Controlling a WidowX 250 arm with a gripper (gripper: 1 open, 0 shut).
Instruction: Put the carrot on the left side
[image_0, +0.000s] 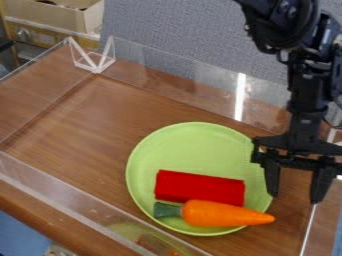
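Observation:
The carrot (221, 213) is a small orange toy with a dark green stem end pointing left. It lies on the near rim of the green plate (201, 145), just in front of a red rectangular block (201, 187). My gripper (297, 184) hangs pointing down at the plate's right edge, above and to the right of the carrot's tip. Its two dark fingers stand well apart with nothing between them.
The plate sits on a wooden tabletop (80, 120) enclosed by low clear plastic walls (54, 185). A clear triangular stand (91, 55) is at the back left. A cardboard box (54, 12) stands behind the wall.

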